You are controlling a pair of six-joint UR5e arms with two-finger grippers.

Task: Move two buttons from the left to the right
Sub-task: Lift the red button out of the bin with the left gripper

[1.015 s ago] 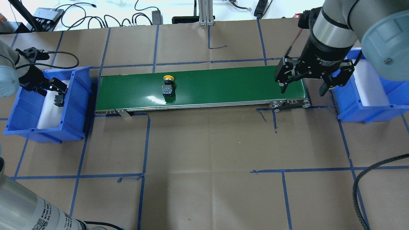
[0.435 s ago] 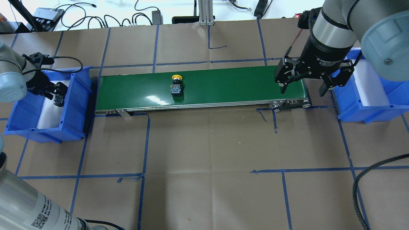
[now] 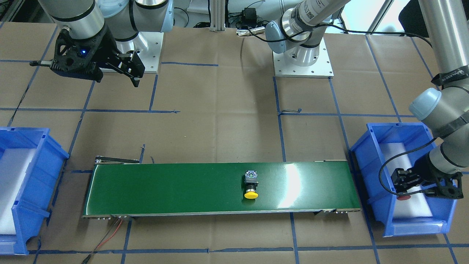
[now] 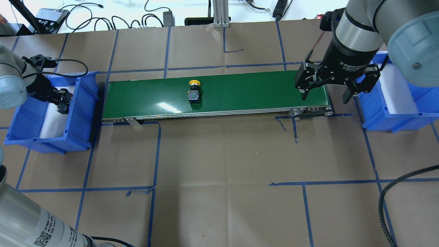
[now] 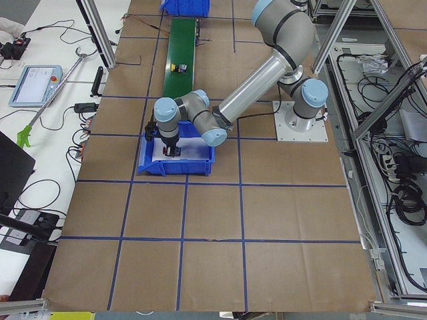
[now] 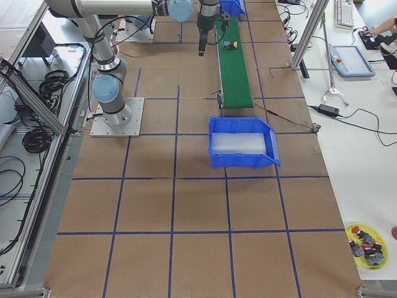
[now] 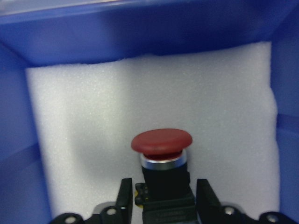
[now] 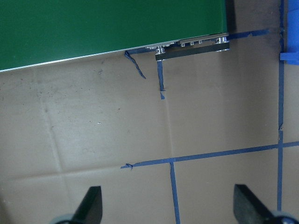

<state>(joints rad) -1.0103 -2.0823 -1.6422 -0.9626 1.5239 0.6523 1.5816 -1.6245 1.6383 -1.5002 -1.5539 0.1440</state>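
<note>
The yellow-capped button (image 4: pixel 194 92) lies on its side on the green conveyor belt (image 4: pixel 257 89), near the middle; it also shows in the front view (image 3: pixel 251 185). My left gripper (image 4: pixel 61 103) is down inside the left blue bin (image 4: pixel 80 103), closing on the black block of the red-capped button (image 7: pixel 161 142), which rests on the white foam. The red cap shows under the gripper in the front view (image 3: pixel 404 197). My right gripper (image 4: pixel 324 97) is open and empty, hanging over the brown paper beside the belt's right end.
The right blue bin (image 4: pixel 377 113) with a white foam liner stands just past the belt's right end. Blue tape lines mark the brown paper. Cables lie along the far edge. A yellow dish (image 6: pixel 366 242) of spare parts sits far off.
The yellow button has travelled rightward along the belt. My left wrist has shifted slightly over the left bin, now closing on the red button. The right arm has not moved.
</note>
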